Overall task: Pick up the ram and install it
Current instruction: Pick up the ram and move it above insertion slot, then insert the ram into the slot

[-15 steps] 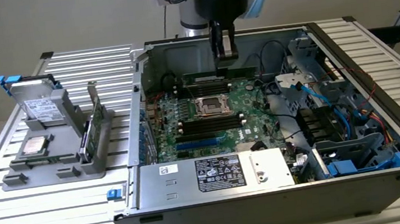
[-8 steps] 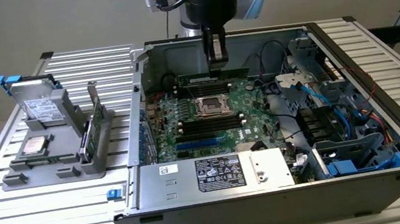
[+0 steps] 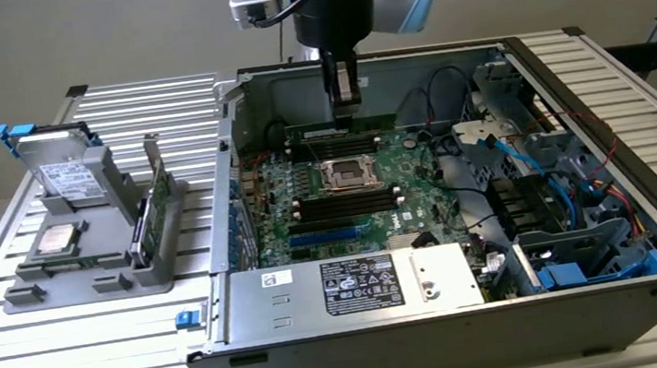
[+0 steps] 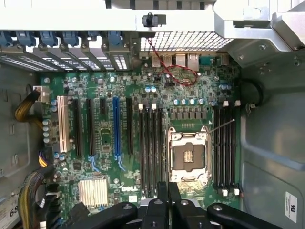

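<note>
Ram (image 3: 325, 130) stands on its long edge inside the open PC case (image 3: 619, 123). It is over the back part of the mobo (image 3: 413, 160) as ext. view shows it, just behind the CPU socket (image 3: 350, 174) and parallel w/ the black DIMM slots (image 3: 349, 205). Gripper (image 3: 348, 107) hangs straight above, its fingers closed on the middle of the ram's top edge. Whether the stick sits in a slot, I cannot tell. In wrist view the fingertips (image 4: 162, 193) are pressed nearly together above the mobo edge.
</note>
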`<control>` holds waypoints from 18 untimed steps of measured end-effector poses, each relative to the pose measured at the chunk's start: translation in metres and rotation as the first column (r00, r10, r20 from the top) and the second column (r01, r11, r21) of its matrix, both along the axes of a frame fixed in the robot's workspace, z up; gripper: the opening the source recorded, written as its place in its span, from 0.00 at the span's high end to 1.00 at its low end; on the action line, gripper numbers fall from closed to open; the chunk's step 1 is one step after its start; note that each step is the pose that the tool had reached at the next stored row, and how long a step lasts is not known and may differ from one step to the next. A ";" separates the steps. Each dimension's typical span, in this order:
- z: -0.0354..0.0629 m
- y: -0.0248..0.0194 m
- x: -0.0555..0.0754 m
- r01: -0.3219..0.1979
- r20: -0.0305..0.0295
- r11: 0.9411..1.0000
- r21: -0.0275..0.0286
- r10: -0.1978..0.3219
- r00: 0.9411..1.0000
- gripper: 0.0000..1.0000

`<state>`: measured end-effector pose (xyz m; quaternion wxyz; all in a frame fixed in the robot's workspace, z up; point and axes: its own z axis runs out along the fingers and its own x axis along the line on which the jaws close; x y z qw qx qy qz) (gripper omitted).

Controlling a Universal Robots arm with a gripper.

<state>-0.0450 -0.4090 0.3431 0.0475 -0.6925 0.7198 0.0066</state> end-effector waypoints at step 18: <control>-0.0001 0.0001 0.000 -0.009 -0.001 1.000 -0.003 0.009 1.000 0.87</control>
